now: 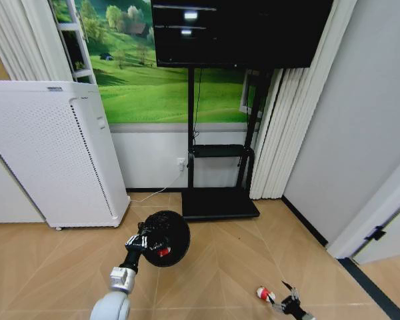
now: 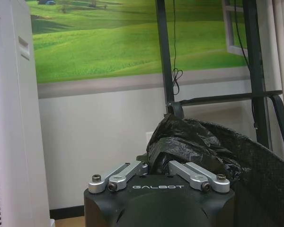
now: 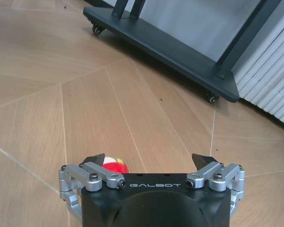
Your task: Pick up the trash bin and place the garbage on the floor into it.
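Observation:
My left gripper [image 1: 141,241] holds the small black trash bin [image 1: 168,235] off the wooden floor, left of centre in the head view, with the bin's mouth tilted toward me. In the left wrist view the left gripper [image 2: 158,163] is shut on the rim and its crumpled black liner bag [image 2: 180,142]. A small red thing [image 1: 163,251] shows at the bin's mouth. A red-and-white packet [image 1: 265,293] of garbage lies on the floor at the lower right. My right gripper [image 1: 288,299] hovers low beside it, open. In the right wrist view the packet [image 3: 114,166] lies by one fingertip [image 3: 97,159].
A tall white perforated appliance [image 1: 53,153] stands at the left wall. A black wheeled TV stand [image 1: 220,203] is behind the bin, its base [image 3: 170,47] ahead of the right gripper. White curtains [image 1: 280,133] and a grey wall close the right side.

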Motion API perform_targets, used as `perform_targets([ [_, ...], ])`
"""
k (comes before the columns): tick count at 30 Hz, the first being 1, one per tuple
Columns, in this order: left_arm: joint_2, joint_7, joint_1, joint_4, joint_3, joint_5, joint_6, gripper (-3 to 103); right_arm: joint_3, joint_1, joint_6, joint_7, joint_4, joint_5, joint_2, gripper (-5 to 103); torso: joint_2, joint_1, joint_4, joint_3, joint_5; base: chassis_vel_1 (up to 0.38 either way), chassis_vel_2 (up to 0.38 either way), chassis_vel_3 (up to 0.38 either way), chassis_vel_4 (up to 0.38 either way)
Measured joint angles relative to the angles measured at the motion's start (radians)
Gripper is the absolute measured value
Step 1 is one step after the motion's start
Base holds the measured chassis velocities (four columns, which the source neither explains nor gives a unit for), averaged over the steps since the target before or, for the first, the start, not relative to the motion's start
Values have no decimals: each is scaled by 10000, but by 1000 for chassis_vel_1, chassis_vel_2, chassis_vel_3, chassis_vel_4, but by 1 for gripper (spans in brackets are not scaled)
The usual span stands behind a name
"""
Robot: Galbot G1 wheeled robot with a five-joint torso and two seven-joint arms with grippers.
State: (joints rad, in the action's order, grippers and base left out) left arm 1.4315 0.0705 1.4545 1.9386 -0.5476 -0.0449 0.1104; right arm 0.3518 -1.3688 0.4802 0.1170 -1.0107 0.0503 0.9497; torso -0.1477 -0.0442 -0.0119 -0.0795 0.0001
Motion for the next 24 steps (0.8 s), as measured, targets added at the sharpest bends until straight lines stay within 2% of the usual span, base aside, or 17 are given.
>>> perform_targets([
  [6,-21,3,1,-36,-47,2,14,7,-236,483,141,63,910,-165,258,100,0,1,2,0,-1,-22,-12,4,4],
  [16,-6,1,-59,-161,-39,29,14,7,-755,1169,-229,-100,1617,54,495,100,0,0,0,0,-2,0,0,0,0],
  [24,54,-12,-64,-236,-1,67,33,7,-1173,2207,-226,-84,2986,-371,913,100,0,0,0,0,-1,0,0,0,0],
])
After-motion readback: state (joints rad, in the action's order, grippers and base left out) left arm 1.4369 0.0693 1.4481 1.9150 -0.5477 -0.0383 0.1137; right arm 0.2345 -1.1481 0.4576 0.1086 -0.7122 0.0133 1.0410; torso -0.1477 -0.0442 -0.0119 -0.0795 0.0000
